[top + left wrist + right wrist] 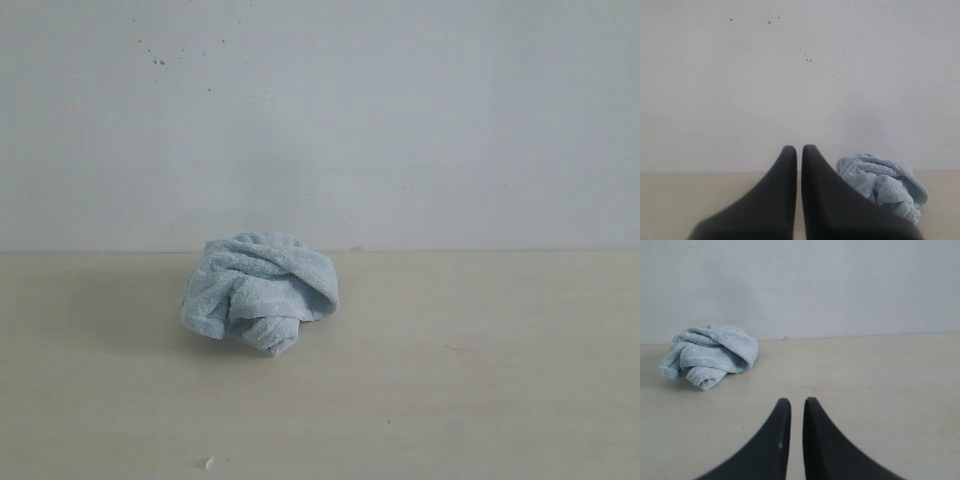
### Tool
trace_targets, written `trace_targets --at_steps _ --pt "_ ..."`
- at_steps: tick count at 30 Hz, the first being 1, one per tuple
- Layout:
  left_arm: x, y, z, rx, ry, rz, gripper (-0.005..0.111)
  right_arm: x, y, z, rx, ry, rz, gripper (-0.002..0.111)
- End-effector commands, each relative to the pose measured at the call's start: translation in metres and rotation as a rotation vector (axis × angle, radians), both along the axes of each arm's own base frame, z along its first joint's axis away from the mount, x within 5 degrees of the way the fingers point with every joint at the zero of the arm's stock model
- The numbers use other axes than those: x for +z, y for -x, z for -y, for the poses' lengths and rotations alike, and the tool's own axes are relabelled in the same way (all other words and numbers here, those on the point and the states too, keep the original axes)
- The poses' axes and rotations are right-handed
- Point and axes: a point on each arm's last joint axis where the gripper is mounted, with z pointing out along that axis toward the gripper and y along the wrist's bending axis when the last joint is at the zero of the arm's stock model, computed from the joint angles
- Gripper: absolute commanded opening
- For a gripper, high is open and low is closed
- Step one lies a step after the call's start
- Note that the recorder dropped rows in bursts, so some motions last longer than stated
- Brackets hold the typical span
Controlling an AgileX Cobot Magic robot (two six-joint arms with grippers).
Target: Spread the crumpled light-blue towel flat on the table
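Left gripper (799,147): two dark tapered fingers point level toward the wall. The tips are slightly apart with a narrow gap between them, and nothing is pinched.
Left gripper vs. towel: the cloth lies beyond the fingers, off to one side. One finger's flank hides its lower edge. No contact can be seen.
Right gripper (797,400): same dark finger pair, angled down over bare tabletop. The tips stand slightly parted, with a narrow slit between them that shows the table. It holds nothing.
Right gripper vs. towel: well apart, with open tabletop between them.
Towel (258,290): pale light-blue terry cloth, bunched into a rounded heap. Folds wrap over each other and one rolled lobe hangs at the front. It has not been spread. No label or hem corner can be made out.
Towel position: on the table (480,380), toward its far edge near the wall and a little left of centre in the exterior view.
Table: pale beige and smooth, with a faint shadow to the left of the heap.
Other items: a tiny white fleck (209,462) on the near part of the table, well apart from the towel.
Wall (400,120): plain white, with a few small dark specks high up.
Obstructions: nothing lies between either gripper and the heap.
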Motion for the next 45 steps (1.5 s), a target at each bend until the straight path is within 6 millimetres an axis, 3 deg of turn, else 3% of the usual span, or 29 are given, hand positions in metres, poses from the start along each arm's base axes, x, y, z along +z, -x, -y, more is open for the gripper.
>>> trace_targets --at_steps 1,11,17,20,23,28,32,39,45 --pt "0.0 0.0 0.0 0.004 -0.004 0.005 0.004 0.002 0.0 0.0 -0.002 -0.001 0.026 0.009" --pt "0.0 0.0 0.0 0.002 0.012 0.005 0.004 0.002 0.0 0.0 -0.002 -0.001 0.026 0.009" --pt "0.003 0.001 0.0 -0.058 0.339 0.025 0.004 0.003 0.0 0.001 -0.003 0.071 0.053 0.009" --pt "0.004 0.001 0.0 -0.069 0.396 0.027 0.004 0.003 0.0 0.001 -0.003 0.066 0.051 0.009" --pt "0.003 0.001 0.0 -0.113 0.62 0.002 0.004 0.003 0.0 0.001 -0.003 0.066 0.051 0.009" --pt "0.001 0.001 0.005 -0.203 0.661 -0.056 0.004 0.003 0.0 0.001 -0.003 0.076 0.054 0.009" --pt "0.031 0.009 0.009 -0.331 0.626 0.034 0.004 0.003 0.0 0.001 -0.003 0.074 0.054 0.009" --pt "0.069 0.017 0.01 -0.391 0.546 0.108 0.004 0.005 0.0 0.001 -0.006 0.067 0.073 0.009" --pt "0.077 -0.009 0.02 -0.355 0.441 -0.077 0.004 0.018 0.0 0.003 -0.028 -0.364 0.114 0.009"
